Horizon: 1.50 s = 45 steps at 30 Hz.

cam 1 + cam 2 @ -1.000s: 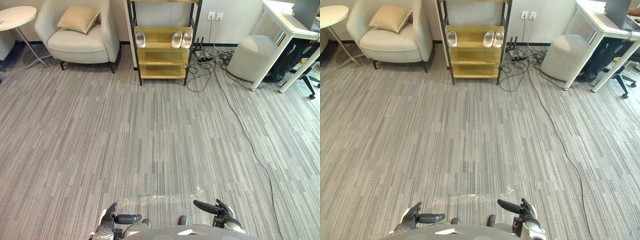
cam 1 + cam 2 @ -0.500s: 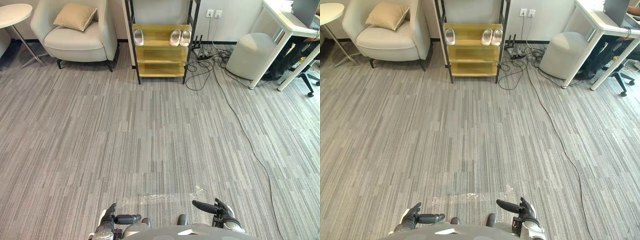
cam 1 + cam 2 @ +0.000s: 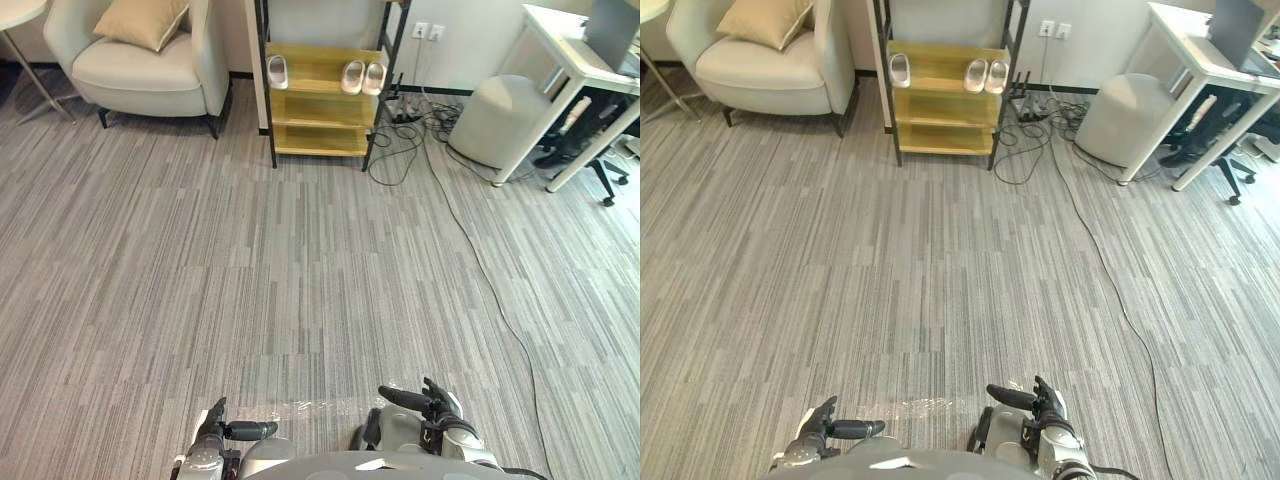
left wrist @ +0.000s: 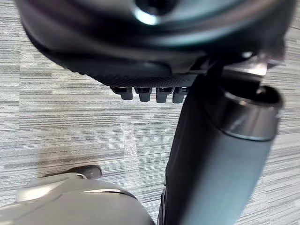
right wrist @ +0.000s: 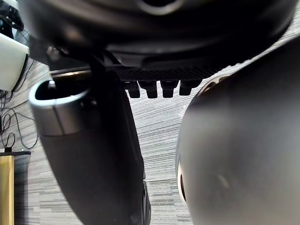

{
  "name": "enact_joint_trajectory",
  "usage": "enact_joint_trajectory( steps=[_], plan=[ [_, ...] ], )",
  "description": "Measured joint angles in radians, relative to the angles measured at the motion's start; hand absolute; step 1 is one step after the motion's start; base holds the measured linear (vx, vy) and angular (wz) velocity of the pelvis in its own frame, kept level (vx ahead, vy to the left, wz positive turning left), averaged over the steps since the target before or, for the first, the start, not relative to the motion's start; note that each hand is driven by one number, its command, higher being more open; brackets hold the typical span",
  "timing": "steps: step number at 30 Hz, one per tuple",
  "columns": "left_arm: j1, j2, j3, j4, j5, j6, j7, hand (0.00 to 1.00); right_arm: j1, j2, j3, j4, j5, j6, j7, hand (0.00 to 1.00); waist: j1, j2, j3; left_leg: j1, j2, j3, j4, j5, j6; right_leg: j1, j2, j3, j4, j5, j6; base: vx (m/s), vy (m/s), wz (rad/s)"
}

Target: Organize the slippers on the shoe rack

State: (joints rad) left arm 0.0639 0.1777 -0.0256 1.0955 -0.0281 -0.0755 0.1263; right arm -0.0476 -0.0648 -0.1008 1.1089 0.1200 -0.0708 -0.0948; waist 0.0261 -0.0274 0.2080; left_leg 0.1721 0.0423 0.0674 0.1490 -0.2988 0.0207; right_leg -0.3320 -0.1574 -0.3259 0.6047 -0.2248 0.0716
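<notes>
Slippers (image 3: 352, 77), three counted, are found on the shoe rack (image 3: 320, 108), all on the uppermost of the three yellow wooden shelves in view. One lone slipper (image 3: 278, 71) is set toward the rack's left end. The other two are placed side by side, touching or nearly so, toward the right end. Any print on them is too small to be read.

The rack is stood against the far wall, between one pale armchair (image 3: 140, 75), which carries one tan cushion (image 3: 145, 20), and a tangle of cables (image 3: 405, 140) by its right foot. Two wall sockets (image 3: 420, 30) are noted above that tangle. Further right, one grey pouf (image 3: 495, 118) is placed beside one white desk (image 3: 575, 55).

A broad stretch of grey striped carpet (image 3: 300, 270) is laid open between the robot and the rack.

The left hand (image 3: 212, 440) and the right hand (image 3: 440, 408) are held low at the near edge, well apart from the rack. Both are released: fingers relaxed, thumbs turned inward toward each other, nothing grasped. A glossy strip of tape (image 3: 300, 408) is seen on the carpet between them.
</notes>
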Motion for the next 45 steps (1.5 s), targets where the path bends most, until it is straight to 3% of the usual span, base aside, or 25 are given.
enact_joint_trajectory(
  steps=[2, 4, 5, 6, 8, 11, 14, 17, 18, 19, 20, 25, 26, 27, 28, 29, 30, 33, 36, 37, 38, 40, 42, 43, 45],
  plan=[
    [-0.002, -0.015, 0.004, 0.0, 0.001, 0.0, 0.0, 1.0, -0.015, -0.01, -0.005, -0.006, 0.0, 0.0, -0.001, 1.0, -0.011, 0.03, 0.009, 0.035, 0.039, -0.027, -0.043, -0.002, -0.031, -0.028, 0.06, 0.006, -0.15, 0.047, -0.009, 0.47, -0.175, 0.52],
    [0.008, -0.015, 0.017, 0.001, 0.004, 0.0, -0.002, 1.0, -0.006, -0.004, -0.021, -0.005, 0.002, 0.0, -0.002, 1.0, -0.014, 0.016, 0.0, 0.074, 0.055, -0.047, -0.024, -0.029, -0.08, -0.017, 0.082, 0.026, -0.225, 0.215, -0.1, 0.65, -0.265, 0.52],
    [0.003, -0.039, 0.047, 0.007, 0.012, -0.002, 0.005, 1.0, -0.015, -0.007, -0.036, -0.005, -0.001, 0.001, -0.003, 1.0, -0.005, 0.055, -0.001, 0.047, 0.094, -0.05, 0.064, -0.027, -0.107, 0.008, 0.109, 0.001, -0.215, 0.183, -0.122, 0.62, -0.245, 0.37],
    [-0.001, -0.049, 0.053, 0.004, 0.02, -0.005, -0.001, 1.0, -0.015, -0.011, -0.037, -0.003, -0.001, -0.002, -0.005, 1.0, -0.001, 0.059, -0.001, -0.018, 0.098, -0.048, 0.219, 0.009, -0.14, 0.045, 0.122, -0.005, -0.247, 0.158, -0.123, 0.6, -0.238, 0.18],
    [-0.003, -0.051, 0.075, 0.003, 0.02, -0.007, -0.003, 1.0, -0.014, -0.013, -0.024, -0.004, 0.0, 0.003, 0.0, 1.0, -0.002, 0.074, 0.009, -0.143, 0.129, -0.048, 0.531, 0.105, -0.11, 0.155, 0.146, -0.012, -0.348, 0.152, -0.124, 0.53, -0.213, 0.12],
    [-0.003, -0.064, 0.13, -0.034, 0.017, -0.018, -0.004, 1.0, 0.014, -0.01, -0.019, -0.002, 0.001, 0.006, -0.006, 1.0, 0.024, 0.071, 0.025, -0.295, 0.231, 0.073, 0.898, 0.09, -0.081, 0.362, 0.183, 0.003, -0.484, 0.147, -0.13, 0.56, -0.18, -0.1],
    [-0.01, -0.067, 0.129, -0.073, 0.016, -0.036, -0.002, 1.0, 0.013, -0.004, -0.038, -0.006, 0.013, 0.006, -0.023, 1.0, 0.031, 0.066, 0.03, -0.449, 0.244, 0.12, 0.913, 0.041, -0.083, 0.478, 0.18, 0.032, -0.572, 0.136, -0.127, 0.45, -0.013, -0.24],
    [-0.051, -0.054, 0.122, -0.073, 0.007, -0.045, -0.001, 1.0, 0.002, 0.009, -0.038, -0.005, 0.04, 0.006, -0.04, 1.0, 0.049, 0.039, 0.057, -0.525, 0.15, 0.134, 0.561, 0.032, -0.089, 0.549, 0.123, 0.061, -0.588, 0.09, -0.066, 0.37, 0.142, -0.36],
    [-0.056, -0.053, 0.109, -0.073, 0.007, -0.045, 0.001, 1.0, 0.004, 0.009, -0.038, -0.005, 0.04, 0.006, -0.042, 1.0, 0.049, 0.041, 0.057, -0.532, 0.116, 0.118, 0.416, 0.073, -0.093, 0.561, 0.109, 0.064, -0.582, 0.065, -0.044, 0.49, 0.277, -0.3],
    [-0.056, -0.058, 0.092, -0.071, 0.004, -0.045, 0.004, 1.0, 0.011, -0.002, -0.037, -0.004, 0.041, 0.005, -0.046, 1.0, 0.057, 0.064, 0.053, -0.521, 0.087, 0.075, 0.293, 0.241, -0.047, 0.571, 0.112, 0.089, -0.565, 0.021, -0.008, 0.52, 0.273, -0.04],
    [-0.08, -0.037, 0.086, -0.07, 0.002, -0.043, 0.004, 1.0, 0.008, 0.029, -0.033, -0.003, 0.042, 0.006, -0.045, 1.0, 0.054, 0.017, 0.06, -0.503, 0.041, 0.086, 0.262, 0.228, -0.034, 0.566, 0.076, 0.111, -0.556, 0.011, -0.015, 0.51, 0.233, 0.0],
    [-0.086, -0.025, 0.087, -0.044, -0.001, -0.022, 0.003, 1.0, -0.011, 0.057, -0.029, 0.004, 0.039, 0.007, -0.036, 1.0, 0.069, -0.006, 0.059, -0.453, 0.024, 0.129, 0.337, 0.135, 0.026, 0.548, 0.035, 0.198, -0.405, 0.022, -0.001, 0.36, 0.135, -0.08],
    [-0.075, -0.023, 0.088, -0.031, -0.001, -0.017, 0.003, 1.0, -0.017, 0.063, -0.018, 0.005, 0.039, 0.005, -0.03, 1.0, 0.076, -0.006, 0.059, -0.391, 0.034, 0.148, 0.318, 0.112, 0.023, 0.511, 0.028, 0.222, -0.267, 0.035, 0.022, 0.3, 0.11, -0.63],
    [-0.056, -0.018, 0.083, -0.029, 0.0, -0.01, -0.001, 1.0, -0.016, 0.066, 0.004, 0.005, 0.038, 0.004, -0.023, 1.0, 0.073, -0.011, 0.051, -0.316, 0.037, 0.163, 0.267, 0.084, 0.02, 0.435, 0.01, 0.235, -0.055, 0.084, 0.109, 0.29, 0.108, -0.59],
    [-0.047, -0.015, 0.078, -0.029, 0.0, -0.01, -0.002, 1.0, -0.016, 0.068, 0.012, 0.004, 0.037, 0.004, -0.02, 1.0, 0.072, -0.017, 0.047, -0.283, 0.036, 0.171, 0.243, 0.073, 0.021, 0.386, -0.007, 0.236, 0.053, 0.113, 0.149, 0.4, 0.101, -0.41],
    [-0.038, -0.007, 0.07, -0.028, 0.0, -0.008, -0.003, 1.0, -0.015, 0.072, 0.016, 0.004, 0.037, 0.003, -0.014, 1.0, 0.068, -0.019, 0.046, -0.24, 0.031, 0.176, 0.221, 0.059, 0.027, 0.313, -0.031, 0.226, 0.209, 0.112, 0.132, 0.35, 0.016, -0.2],
    [-0.033, 0.001, 0.066, -0.02, 0.0, -0.003, -0.003, 1.0, -0.018, 0.069, 0.014, -0.007, 0.036, -0.004, -0.013, 1.0, 0.059, -0.032, 0.039, -0.183, 0.025, 0.179, 0.191, 0.053, 0.019, 0.241, -0.059, 0.178, 0.31, 0.033, 0.043, 0.37, -0.015, -0.05],
    [-0.033, 0.001, 0.062, -0.011, 0.0, -0.002, -0.003, 1.0, -0.027, 0.062, 0.017, -0.016, 0.035, -0.013, -0.014, 1.0, 0.043, -0.027, 0.035, -0.083, 0.046, 0.167, 0.117, 0.052, 0.012, 0.138, -0.04, 0.07, 0.181, -0.036, -0.036, 0.33, -0.083, 0.17],
    [-0.029, -0.008, 0.063, -0.01, 0.001, -0.002, -0.003, 1.0, -0.044, 0.054, 0.026, -0.027, 0.029, -0.019, -0.013, 1.0, 0.03, -0.011, 0.036, -0.021, 0.074, 0.159, 0.057, 0.051, -0.017, 0.063, 0.012, 0.061, -0.129, 0.01, -0.015, 0.36, -0.124, 0.18],
    [-0.018, -0.007, 0.065, -0.01, 0.001, -0.001, -0.003, 1.0, -0.045, 0.052, 0.026, -0.028, 0.029, -0.019, -0.013, 1.0, 0.023, -0.011, 0.037, 0.011, 0.075, 0.149, 0.031, 0.041, -0.046, 0.055, 0.029, 0.069, -0.298, 0.138, -0.014, 0.56, -0.242, 0.43],
    [-0.012, -0.009, 0.069, -0.009, 0.001, -0.001, -0.004, 1.0, -0.04, 0.049, 0.028, -0.023, 0.027, -0.018, -0.013, 1.0, 0.012, -0.017, 0.032, 0.042, 0.072, 0.122, 0.023, 0.022, -0.078, 0.074, 0.041, 0.098, -0.312, 0.284, -0.039, 0.57, -0.266, 0.37],
    [-0.015, -0.05, 0.09, 0.0, 0.005, -0.003, -0.002, 1.0, -0.044, 0.017, 0.024, -0.019, 0.017, -0.016, -0.014, 1.0, 0.019, 0.041, 0.023, 0.058, 0.118, 0.096, 0.03, 0.024, -0.088, 0.062, 0.067, 0.086, -0.213, 0.183, -0.066, 0.49, -0.248, 0.24],
    [-0.008, -0.064, 0.09, 0.003, 0.011, -0.003, -0.003, 1.0, -0.043, 0.006, 0.006, -0.009, 0.016, -0.015, -0.013, 1.0, 0.016, 0.065, 0.013, 0.045, 0.149, 0.055, 0.106, 0.025, -0.09, 0.075, 0.082, 0.064, -0.172, 0.118, -0.083, 0.54, -0.279, 0.17],
    [-0.009, -0.068, 0.091, 0.005, 0.017, -0.003, -0.003, 1.0, -0.041, 0.006, -0.002, -0.001, 0.017, -0.013, -0.013, 1.0, 0.016, 0.073, 0.009, 0.007, 0.171, 0.029, 0.21, 0.03, -0.099, 0.102, 0.096, 0.052, -0.183, 0.096, -0.089, 0.46, -0.239, 0.21],
    [-0.009, -0.078, 0.147, -0.01, 0.018, -0.003, -0.007, 1.0, -0.017, 0.009, -0.015, -0.011, 0.018, 0.001, -0.014, 1.0, 0.022, 0.083, 0.017, -0.162, 0.235, -0.026, 0.631, 0.136, -0.117, 0.228, 0.138, 0.022, -0.261, 0.066, -0.102, 0.46, -0.223, 0.26]
  ],
)
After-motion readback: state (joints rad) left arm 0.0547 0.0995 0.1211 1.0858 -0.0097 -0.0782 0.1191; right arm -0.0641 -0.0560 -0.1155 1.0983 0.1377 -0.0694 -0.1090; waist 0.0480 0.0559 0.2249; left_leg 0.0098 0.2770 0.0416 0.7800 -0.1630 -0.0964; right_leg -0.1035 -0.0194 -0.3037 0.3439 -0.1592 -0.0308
